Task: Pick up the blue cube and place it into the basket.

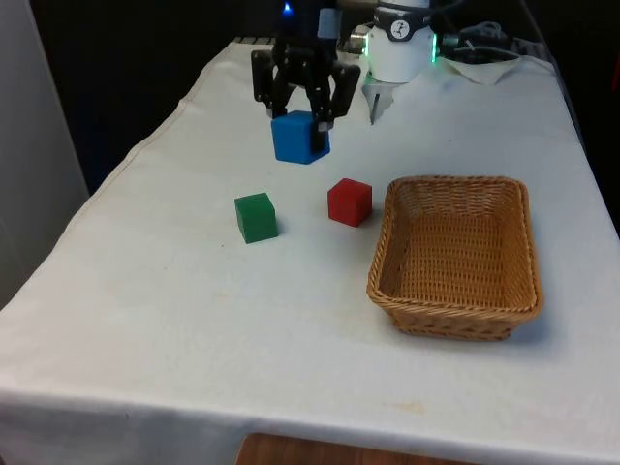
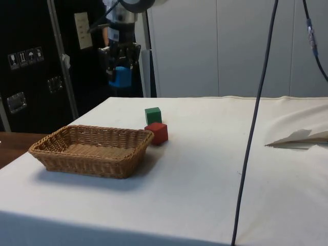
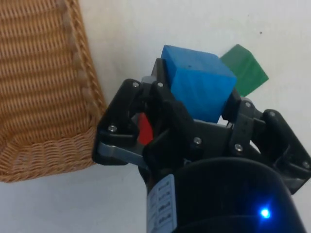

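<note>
The blue cube was held clamped between the fingers of the gripper, lifted clear of the table, at upper centre of the front view; it was solid, sharp-edged and tilted; the basket was seen lower right.

Black two-finger gripper is seen, built of chunky angular linkage plates; the same gripper is shown close in the wrist view. Silver screw heads are set into the finger links, and a bare grey metal bracket is fixed on one side. A white label with small print is stuck on the rounded black housing behind the fingers. White, rounded arm segment is seen, ringed with a green glow at the joint. Dark cables are routed along the arm.
</note>
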`<move>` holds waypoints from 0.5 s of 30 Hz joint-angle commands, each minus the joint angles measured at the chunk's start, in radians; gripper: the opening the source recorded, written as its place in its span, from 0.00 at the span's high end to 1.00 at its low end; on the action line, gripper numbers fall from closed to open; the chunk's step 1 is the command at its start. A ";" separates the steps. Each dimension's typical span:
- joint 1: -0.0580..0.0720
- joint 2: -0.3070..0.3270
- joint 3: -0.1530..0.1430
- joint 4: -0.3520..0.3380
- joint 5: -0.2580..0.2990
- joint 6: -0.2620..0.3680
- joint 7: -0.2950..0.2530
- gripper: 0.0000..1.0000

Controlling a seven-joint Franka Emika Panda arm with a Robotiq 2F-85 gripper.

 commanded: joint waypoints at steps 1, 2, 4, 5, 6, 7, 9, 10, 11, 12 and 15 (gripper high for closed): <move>0.009 -0.001 -0.006 0.003 -0.012 -0.008 0.018 0.96; 0.011 -0.001 0.000 0.006 -0.013 -0.009 0.026 0.96; 0.011 -0.001 0.000 0.006 -0.013 -0.009 0.026 0.96; 0.012 0.000 0.008 0.010 -0.013 -0.010 0.035 0.96; 0.012 0.001 0.011 0.012 -0.014 -0.010 0.040 0.96; 0.012 0.002 0.015 0.013 -0.014 -0.011 0.043 0.96; 0.014 0.003 0.023 0.017 -0.015 -0.011 0.053 0.96; 0.014 0.003 0.026 0.018 -0.015 -0.011 0.057 0.96; 0.015 0.004 0.034 0.020 -0.017 -0.011 0.066 0.96; 0.005 -0.001 0.042 0.012 -0.004 -0.002 0.048 0.96; 0.016 0.006 0.047 0.022 -0.025 -0.012 0.084 0.96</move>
